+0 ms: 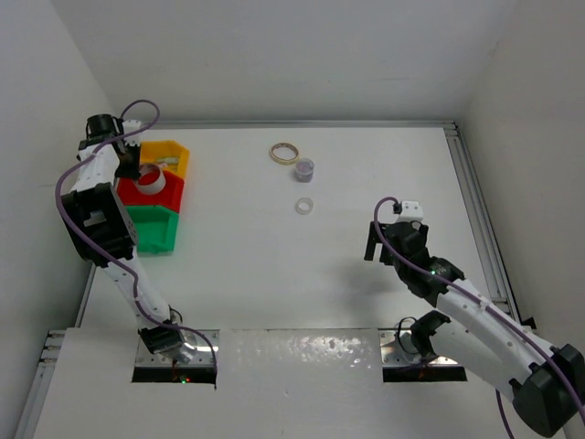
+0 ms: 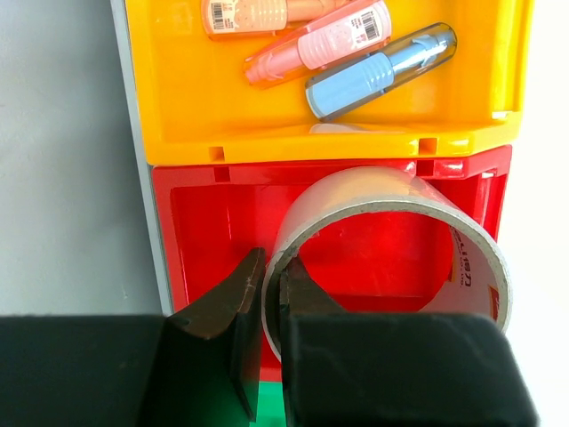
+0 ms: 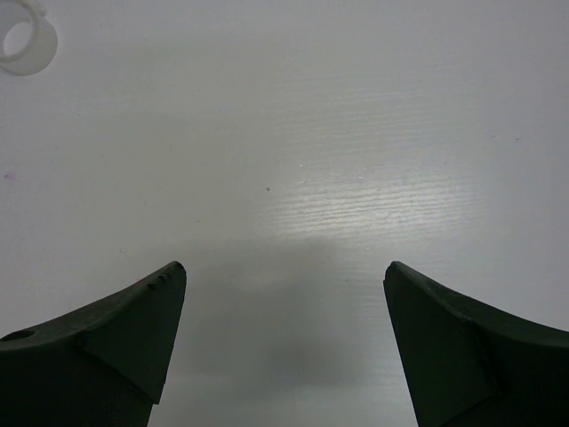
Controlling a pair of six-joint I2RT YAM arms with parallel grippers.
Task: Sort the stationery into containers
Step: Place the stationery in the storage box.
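My left gripper (image 2: 271,267) is shut on the wall of a large white tape roll (image 2: 391,191), one finger inside the ring and one outside. The roll hangs over the red bin (image 2: 204,231). In the top view the left gripper (image 1: 131,167) holds this tape roll (image 1: 151,180) at the bins on the far left. The yellow bin (image 2: 222,98) holds an orange stick (image 2: 244,13), a pink stick (image 2: 320,40) and a blue stick (image 2: 378,71). My right gripper (image 1: 372,247) is open over bare table, with nothing between its fingers (image 3: 133,329).
The yellow bin (image 1: 178,155), red bin (image 1: 174,190) and green bin (image 1: 151,229) stand in a column by the left wall. A tan ring (image 1: 284,152), a purple-grey roll (image 1: 305,168) and a small white ring (image 1: 304,206) lie mid-table. The white ring (image 3: 27,40) shows in the right wrist view.
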